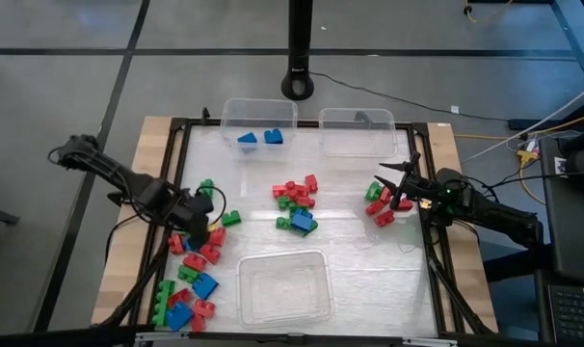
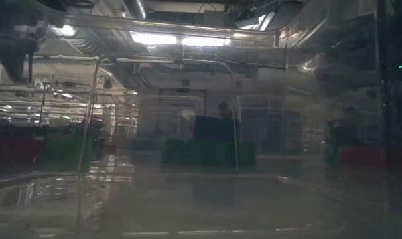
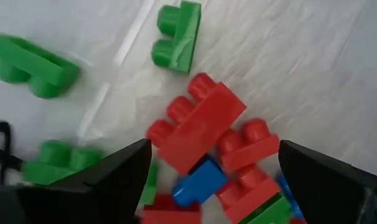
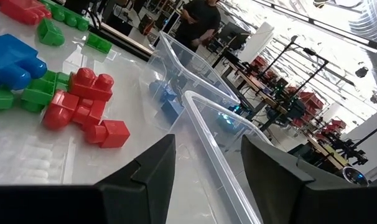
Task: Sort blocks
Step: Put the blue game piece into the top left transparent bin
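Red, green and blue blocks lie on the table in three heaps: a left heap (image 1: 198,275), a middle heap (image 1: 296,204) and a small red heap (image 1: 381,208) at the right. Two blue blocks (image 1: 260,137) lie in the far left clear bin (image 1: 258,108). My left gripper (image 1: 198,234) hangs open over the left heap, pointing steeply down. In the left wrist view its fingers (image 3: 123,171) stand on either side of a long red block (image 3: 198,127) without touching it. My right gripper (image 1: 384,180) waits level and open beside the red heap, with nothing between its fingers (image 4: 148,171).
A second clear bin (image 1: 358,135) stands at the far right, and a third (image 1: 284,286) stands at the near edge in the middle. A black frame (image 1: 176,154) borders the table. A camera post (image 1: 299,58) rises behind the far bins. A person (image 4: 201,18) is beyond the table.
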`<action>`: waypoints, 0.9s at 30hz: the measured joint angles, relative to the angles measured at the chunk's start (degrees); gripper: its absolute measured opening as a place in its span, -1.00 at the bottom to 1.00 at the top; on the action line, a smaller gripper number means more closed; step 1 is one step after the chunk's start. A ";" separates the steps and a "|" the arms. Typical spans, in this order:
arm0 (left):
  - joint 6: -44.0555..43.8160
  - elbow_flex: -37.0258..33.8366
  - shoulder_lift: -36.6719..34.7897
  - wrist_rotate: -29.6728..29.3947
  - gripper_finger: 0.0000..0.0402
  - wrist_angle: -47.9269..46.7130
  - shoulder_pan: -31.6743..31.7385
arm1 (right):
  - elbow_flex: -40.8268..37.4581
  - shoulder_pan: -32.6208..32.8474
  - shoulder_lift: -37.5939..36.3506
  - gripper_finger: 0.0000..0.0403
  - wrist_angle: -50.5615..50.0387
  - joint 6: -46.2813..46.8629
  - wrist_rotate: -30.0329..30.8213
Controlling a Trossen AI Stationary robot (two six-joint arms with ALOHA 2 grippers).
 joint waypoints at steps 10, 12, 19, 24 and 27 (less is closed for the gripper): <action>-1.71 -7.40 0.02 1.26 0.67 5.88 -8.24 | 0.00 0.00 0.00 -0.08 0.04 -1.53 0.02; -0.79 -8.51 0.07 1.36 0.67 5.86 -9.17 | 0.00 0.00 0.02 -0.08 0.04 -1.53 0.02; -0.38 -10.02 3.02 2.82 0.67 7.09 -12.39 | 0.00 0.00 0.00 -0.08 0.03 -1.53 0.04; -0.50 -10.00 6.86 4.49 0.63 7.33 -13.96 | 0.00 0.00 0.02 -0.08 0.04 -1.53 0.04; -0.22 -10.00 9.06 6.16 0.58 7.37 -14.54 | 0.00 0.00 0.01 -0.08 0.04 -1.52 0.04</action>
